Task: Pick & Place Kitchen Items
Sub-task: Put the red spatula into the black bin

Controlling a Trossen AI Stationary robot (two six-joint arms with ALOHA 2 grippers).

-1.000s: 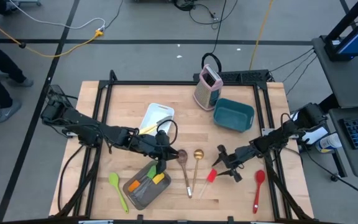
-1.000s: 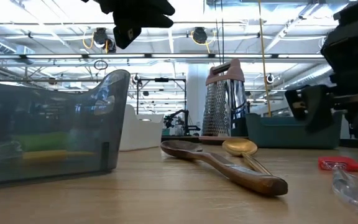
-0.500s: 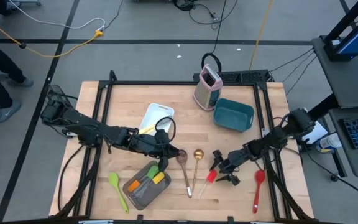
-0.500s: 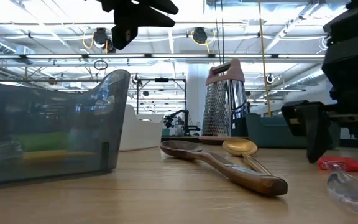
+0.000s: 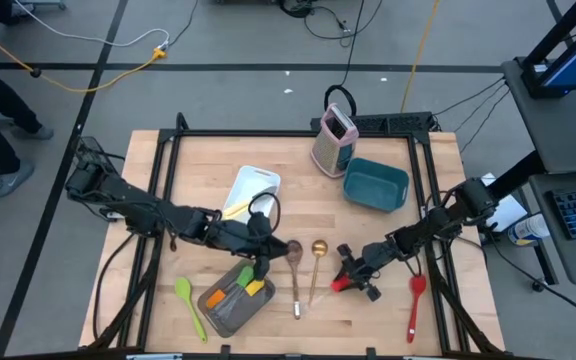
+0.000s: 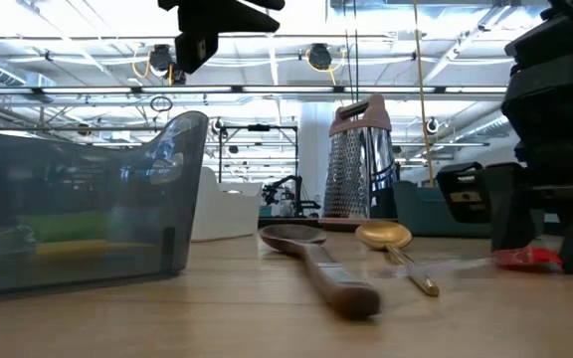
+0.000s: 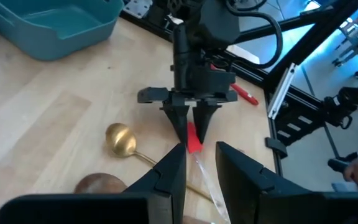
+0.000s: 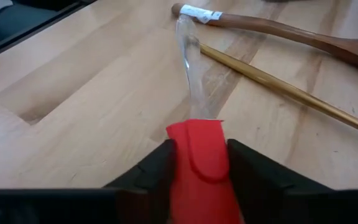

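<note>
**Right gripper closes on the red spatula**

The right gripper has come down and now clamps the red spatula on the table beside the gold spoon: pickup begun. Soft red silicone blade, clear glossy handle. Left gripper hovers by the wooden spoon's head, fingers slightly apart, empty

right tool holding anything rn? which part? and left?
The right tool is closing around the red spatula at its red head, clear handle pointing away; a firm grip cannot be told. The left tool hovers above the table, holding nothing.
</note>
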